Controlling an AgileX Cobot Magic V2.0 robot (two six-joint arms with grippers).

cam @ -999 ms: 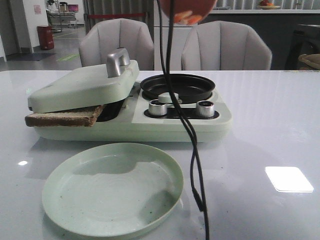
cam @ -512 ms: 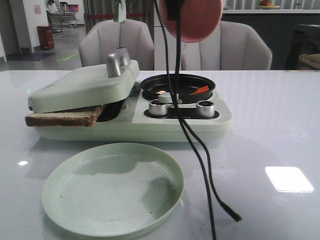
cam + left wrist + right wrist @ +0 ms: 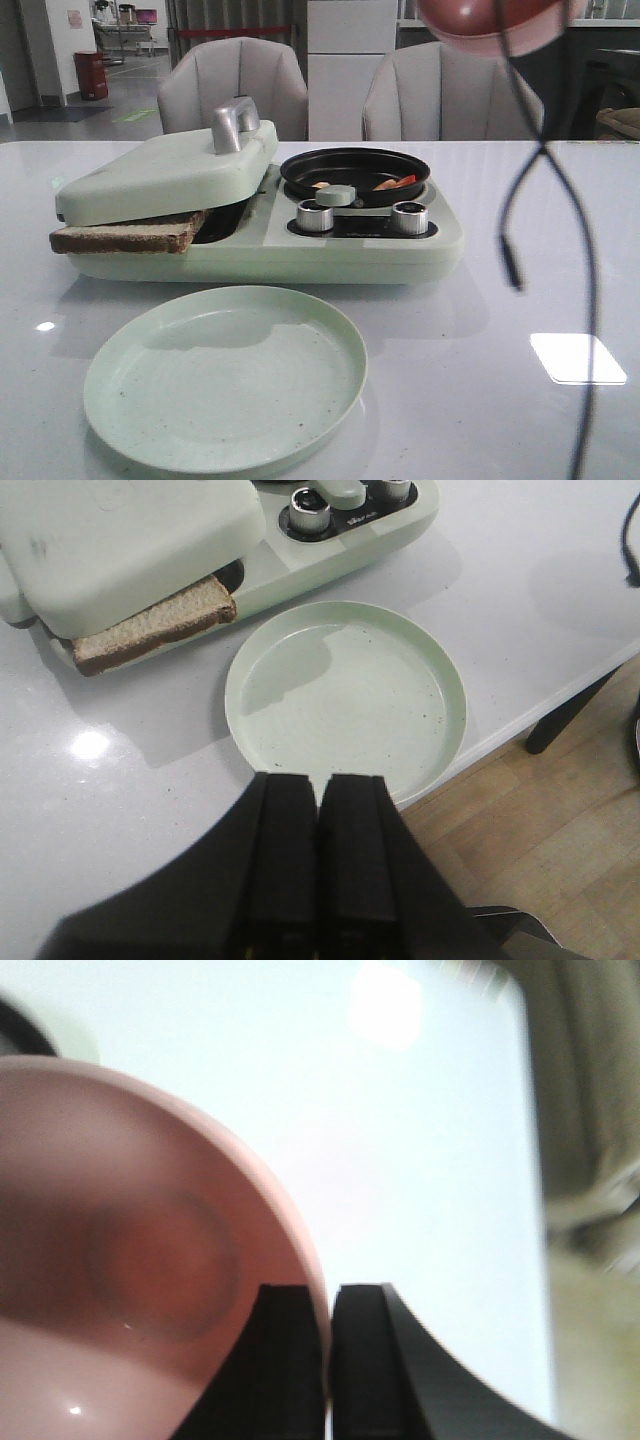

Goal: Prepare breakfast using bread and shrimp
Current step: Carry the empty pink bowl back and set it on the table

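The bread sticks out at the left from under the shut lid of a pale green breakfast maker; it also shows in the left wrist view. The shrimp, orange-red and pale pieces, lie in the maker's black round pan. My right gripper is shut on the rim of an empty pink bowl, held high at the upper right. My left gripper is shut and empty, above the near edge of an empty green plate.
The green plate lies in front of the maker. Two silver knobs sit under the pan. A black cable hangs from the right arm over the table's right side. Two grey chairs stand behind the table.
The pink bowl has moved from above the pan to the upper right. The shrimp that were in it now lie in the pan. The cable has swung right.
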